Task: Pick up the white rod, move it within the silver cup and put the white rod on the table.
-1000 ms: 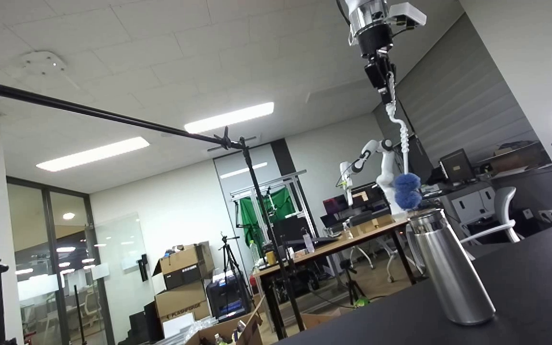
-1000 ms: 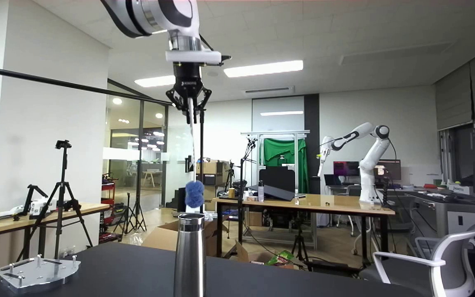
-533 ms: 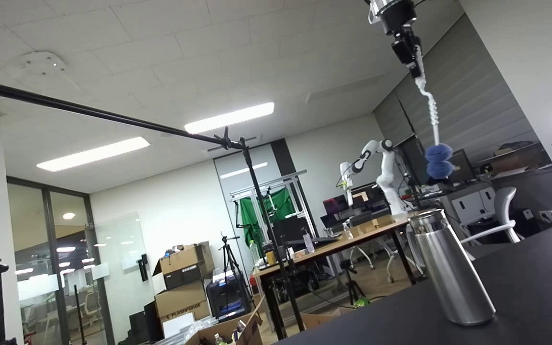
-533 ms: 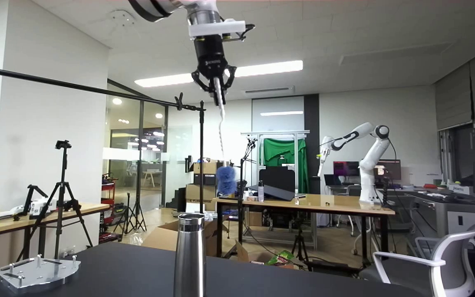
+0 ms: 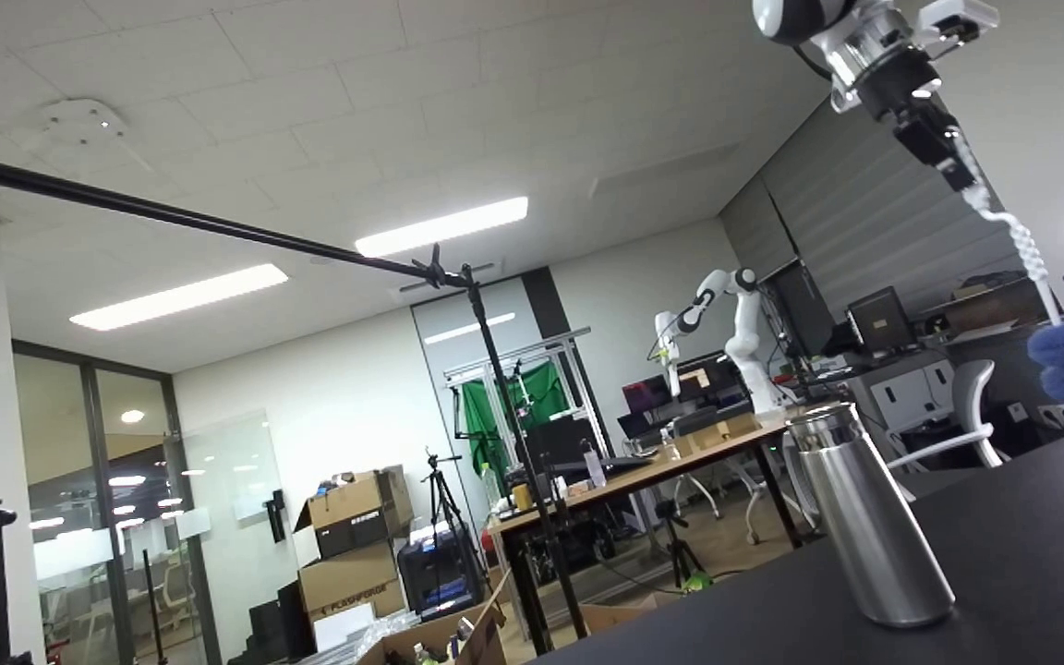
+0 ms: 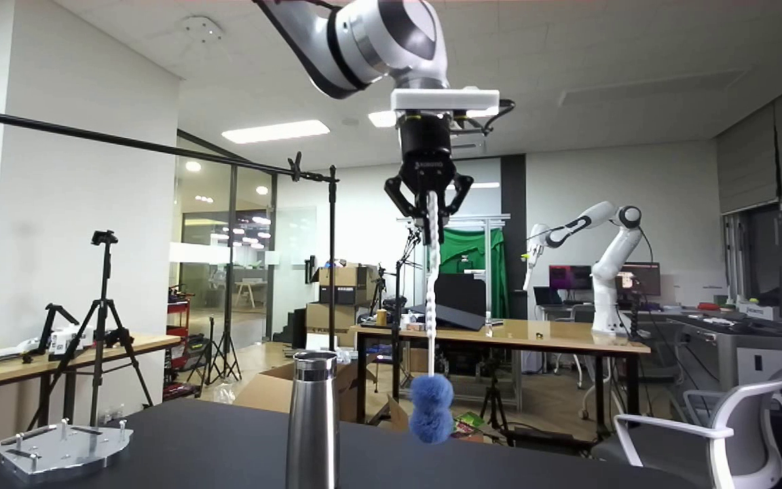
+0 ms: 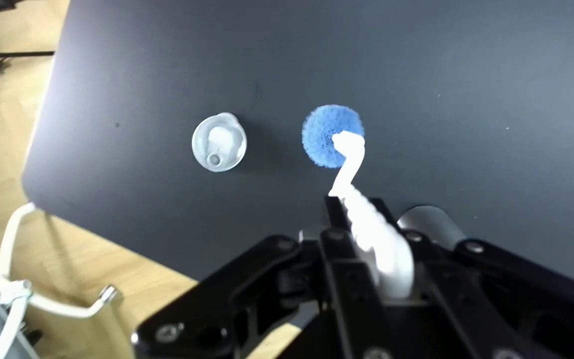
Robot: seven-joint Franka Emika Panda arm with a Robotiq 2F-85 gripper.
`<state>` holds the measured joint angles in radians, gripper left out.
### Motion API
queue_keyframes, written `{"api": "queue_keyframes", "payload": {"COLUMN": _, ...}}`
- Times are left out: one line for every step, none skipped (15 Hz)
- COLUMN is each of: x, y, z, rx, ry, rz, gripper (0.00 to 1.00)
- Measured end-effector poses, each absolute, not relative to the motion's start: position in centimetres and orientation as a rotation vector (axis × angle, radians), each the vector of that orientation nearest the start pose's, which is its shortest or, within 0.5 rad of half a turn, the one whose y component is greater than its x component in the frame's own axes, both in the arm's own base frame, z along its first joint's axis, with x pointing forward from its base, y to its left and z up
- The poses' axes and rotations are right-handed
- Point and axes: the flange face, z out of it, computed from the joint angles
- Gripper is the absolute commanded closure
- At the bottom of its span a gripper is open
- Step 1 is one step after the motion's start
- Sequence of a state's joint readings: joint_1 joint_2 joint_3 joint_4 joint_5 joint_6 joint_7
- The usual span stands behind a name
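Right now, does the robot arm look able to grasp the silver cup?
Probably not: the gripper is closed on the white rod, so it would likely need to release that first. The blue brush end hangs apart from the silver cup, so the held rod seems the main obstacle.

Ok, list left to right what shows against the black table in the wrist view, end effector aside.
Round whitish lid-like piece → blue fluffy head of the white rod → silver cup, partly hidden.
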<state>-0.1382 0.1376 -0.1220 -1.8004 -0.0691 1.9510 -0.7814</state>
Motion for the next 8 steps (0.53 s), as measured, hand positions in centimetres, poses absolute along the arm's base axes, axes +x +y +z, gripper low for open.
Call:
{"api": "queue_keyframes", "payload": {"x": 58.2, "y": -17.3, "z": 45.2, "rx": -3.059, "ry": -0.822, "rz": 0.094, "gripper": 0.96}}
{"api": "queue_keyframes", "payload": {"x": 58.1, "y": -18.9, "z": 43.5, "rx": -3.019, "ry": -0.768, "rz": 0.143, "gripper": 0.96}}
{"api": "queue_keyframes", "payload": {"x": 57.9, "y": -20.4, "z": 41.8, "rx": -2.979, "ry": -0.714, "rz": 0.188, "gripper": 0.96}}
{"api": "queue_keyframes", "payload": {"x": 57.7, "y": -21.7, "z": 40.3, "rx": -2.942, "ry": -0.654, "rz": 0.228, "gripper": 0.96}}
{"api": "queue_keyframes", "payload": {"x": 57.5, "y": -22.9, "z": 38.7, "rx": -2.905, "ry": -0.596, "rz": 0.265, "gripper": 0.96}}
{"api": "queue_keyframes", "payload": {"x": 57.3, "y": -24.1, "z": 37.0, "rx": -2.868, "ry": -0.542, "rz": 0.299, "gripper": 0.96}}
{"api": "queue_keyframes", "payload": {"x": 56.9, "y": -25.1, "z": 35.3, "rx": -2.829, "ry": -0.489, "rz": 0.331, "gripper": 0.96}}
{"api": "queue_keyframes", "payload": {"x": 56.6, "y": -26.1, "z": 33.6, "rx": -2.792, "ry": -0.437, "rz": 0.357, "gripper": 0.96}}
